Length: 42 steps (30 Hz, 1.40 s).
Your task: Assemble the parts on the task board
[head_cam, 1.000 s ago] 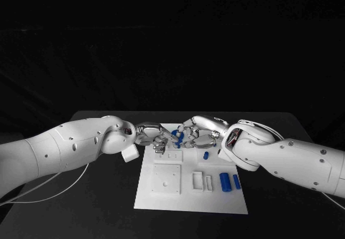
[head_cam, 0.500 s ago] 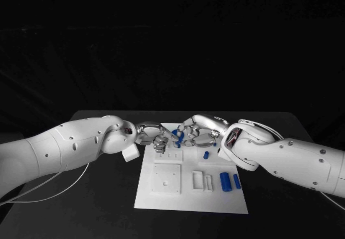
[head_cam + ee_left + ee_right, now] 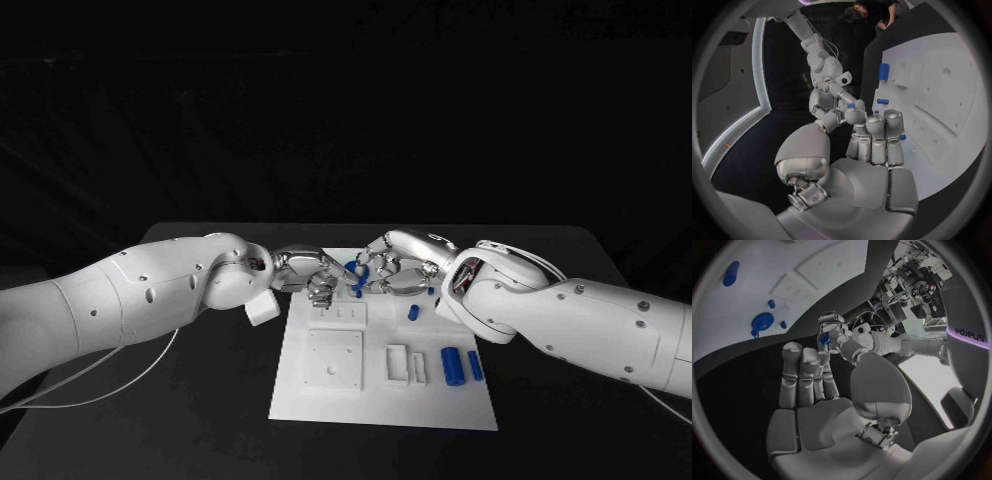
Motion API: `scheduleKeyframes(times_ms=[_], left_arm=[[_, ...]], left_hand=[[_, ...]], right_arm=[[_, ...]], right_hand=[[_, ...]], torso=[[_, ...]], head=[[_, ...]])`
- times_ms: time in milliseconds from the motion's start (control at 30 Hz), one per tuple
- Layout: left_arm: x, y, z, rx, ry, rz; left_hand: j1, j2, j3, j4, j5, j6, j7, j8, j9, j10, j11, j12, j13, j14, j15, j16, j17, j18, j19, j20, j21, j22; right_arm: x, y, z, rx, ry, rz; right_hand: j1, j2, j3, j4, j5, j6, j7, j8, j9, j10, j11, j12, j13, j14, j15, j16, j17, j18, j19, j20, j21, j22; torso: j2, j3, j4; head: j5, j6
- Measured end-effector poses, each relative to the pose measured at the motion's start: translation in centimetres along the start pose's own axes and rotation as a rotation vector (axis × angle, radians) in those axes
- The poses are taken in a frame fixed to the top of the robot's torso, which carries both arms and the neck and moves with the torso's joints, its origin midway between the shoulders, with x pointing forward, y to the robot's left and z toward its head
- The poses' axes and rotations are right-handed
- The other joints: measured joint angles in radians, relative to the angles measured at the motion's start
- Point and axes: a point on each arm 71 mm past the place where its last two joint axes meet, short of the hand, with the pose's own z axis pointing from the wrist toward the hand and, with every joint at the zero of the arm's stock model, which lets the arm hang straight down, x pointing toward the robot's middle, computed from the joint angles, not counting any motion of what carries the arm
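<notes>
Both hands meet over the board's (image 3: 382, 400) far end, left hand (image 3: 310, 275) and right hand (image 3: 397, 270) seemingly pinching one blue part (image 3: 358, 270) together, while loose parts (image 3: 462, 365) near the right edge remain unassembled.

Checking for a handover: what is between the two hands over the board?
A small blue part sits between the left hand and right hand, in the head view.

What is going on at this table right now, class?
A two-armed robot is working over the white task board. Its left hand and right hand meet above the board's far end, with a small blue part between their fingers; which hand actually grips it is unclear. Nearer the robot, two blue cylinders lie side by side on the board, and another small blue piece sits just beyond them.
</notes>
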Motion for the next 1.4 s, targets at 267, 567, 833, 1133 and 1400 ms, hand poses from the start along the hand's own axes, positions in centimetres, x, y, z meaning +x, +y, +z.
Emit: scheduleKeyframes(times_ms=[267,567,833,1133,1400], left_arm=[[0.04,0.08,0.03,-0.003,-0.004,0.000],[0.08,0.12,0.07,-0.009,-0.012,0.000],[0.08,0.14,0.12,-0.014,-0.022,0.001],[0.07,0.16,0.16,-0.018,-0.036,0.002],[0.06,0.26,0.19,-0.024,-0.045,0.003]], left_hand=[[-0.005,0.005,0.000,0.000,-0.001,0.000,0.000,0.001,0.002,0.000,0.000,0.000,-0.002,-0.001,0.001,0.000,-0.002,0.000,0.000,0.000,-0.004,0.001],[-0.005,0.005,0.000,0.012,-0.012,-0.001,-0.002,-0.004,0.002,0.000,0.000,0.000,-0.004,-0.002,0.002,0.000,-0.004,0.000,-0.004,0.004,-0.004,0.001],[-0.005,0.005,0.000,0.017,-0.015,-0.001,-0.002,-0.008,0.002,0.000,0.000,0.000,-0.006,-0.003,0.003,0.000,-0.005,0.000,-0.004,0.004,-0.007,0.000],[-0.005,0.005,-0.001,0.018,-0.016,0.000,-0.002,-0.008,0.002,-0.002,0.002,0.000,-0.007,-0.004,0.004,0.000,-0.006,0.000,-0.004,0.004,-0.008,0.000],[-0.004,0.004,0.001,0.023,-0.011,0.003,0.001,-0.007,0.002,-0.003,0.003,0.000,-0.009,-0.006,0.006,0.000,-0.007,0.000,-0.004,0.004,-0.008,0.001]], right_arm=[[0.14,-0.04,0.06,0.007,0.003,-0.005],[0.26,-0.07,0.04,0.016,0.005,-0.006],[0.34,-0.13,0.01,0.027,0.005,-0.005],[0.56,-0.18,0.01,0.044,0.008,-0.005],[0.81,-0.18,0.07,0.058,0.012,-0.009]], right_hand=[[-0.013,0.000,0.000,0.000,0.000,0.007,-0.007,0.000,0.000,0.006,-0.006,-0.003,0.008,0.001,-0.001,0.007,0.005,0.004,0.000,0.000,0.010,0.000],[-0.040,0.001,0.000,0.000,0.013,0.011,-0.008,0.001,0.000,0.013,-0.006,-0.010,0.021,0.004,-0.004,0.016,0.011,0.006,0.004,-0.003,0.020,0.000],[-0.060,0.001,-0.008,0.001,0.024,0.016,-0.010,0.003,0.000,0.016,-0.008,-0.011,0.030,0.004,-0.004,0.019,0.014,0.006,0.006,-0.004,0.025,0.000],[-0.087,-0.003,-0.020,0.003,0.034,0.022,-0.009,0.004,0.051,0.021,-0.007,-0.015,0.039,0.004,-0.004,0.023,0.017,0.007,0.009,-0.005,0.032,0.000],[-0.097,-0.003,-0.027,0.004,0.036,0.023,-0.010,0.004,0.063,0.023,-0.008,-0.019,0.044,0.001,-0.007,0.023,0.017,0.009,0.009,-0.005,0.033,0.000]], torso=[[0.000,-0.0002,-0.0002],[0.000,0.0006,-0.0011],[0.000,0.0007,-0.0010],[0.000,0.0003,-0.0005],[0.000,0.0003,-0.0005]], head=[[0.000,0.000],[0.001,-0.001],[0.001,-0.003],[0.000,-0.002],[0.000,-0.003]])
